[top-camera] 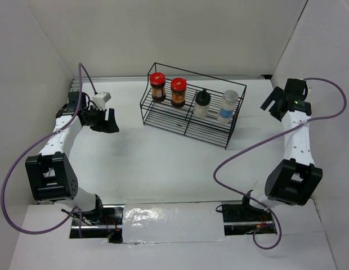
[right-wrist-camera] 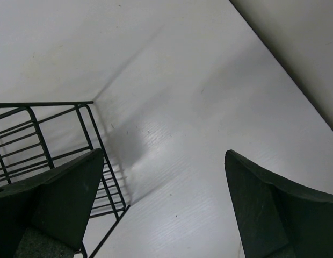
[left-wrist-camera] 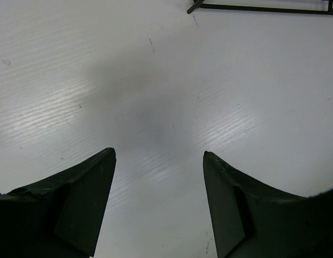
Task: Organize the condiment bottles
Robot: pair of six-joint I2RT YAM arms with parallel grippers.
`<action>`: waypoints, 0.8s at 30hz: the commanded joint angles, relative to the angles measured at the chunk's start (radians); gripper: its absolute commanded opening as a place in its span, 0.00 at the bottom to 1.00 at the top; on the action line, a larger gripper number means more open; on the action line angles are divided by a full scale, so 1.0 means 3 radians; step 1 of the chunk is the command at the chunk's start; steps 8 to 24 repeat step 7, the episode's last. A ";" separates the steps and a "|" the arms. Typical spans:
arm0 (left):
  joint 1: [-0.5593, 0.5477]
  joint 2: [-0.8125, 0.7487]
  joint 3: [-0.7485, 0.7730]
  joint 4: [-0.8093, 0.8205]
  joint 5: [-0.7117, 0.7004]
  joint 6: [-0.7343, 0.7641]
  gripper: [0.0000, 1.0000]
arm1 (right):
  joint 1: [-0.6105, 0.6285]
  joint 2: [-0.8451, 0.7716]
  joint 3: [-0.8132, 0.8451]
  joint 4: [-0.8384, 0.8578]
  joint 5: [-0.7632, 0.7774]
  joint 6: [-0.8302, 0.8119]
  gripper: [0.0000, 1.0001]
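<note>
From above I see four bottles in a row in the wire rack (top-camera: 170, 119) — a red-lidded jar (top-camera: 158, 87), a second red-lidded jar (top-camera: 178, 93), the black-capped shaker (top-camera: 202, 105) and the pale bottle (top-camera: 228, 107).

On the left wrist view, the left gripper (left-wrist-camera: 158, 154) is spread wide and empty over the table (left-wrist-camera: 156, 80).

On the right wrist view, the right gripper (right-wrist-camera: 164, 154) is also released — the rack sits just beside one finger.

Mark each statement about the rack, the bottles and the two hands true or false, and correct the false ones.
1. The red jars, the shaker and the pale bottle all stand in the rack. True.
2. The red jars stand at opposite ends. False: they are side by side at the left end in the top view.
3. The left hand holds the shaker. False: it is open and empty.
4. The right hand is open. True.
</note>
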 commanded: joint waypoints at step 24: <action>0.0024 0.0007 0.0149 -0.0015 0.0122 -0.0065 0.78 | 0.0064 -0.0266 -0.0069 0.0306 0.0019 -0.0038 1.00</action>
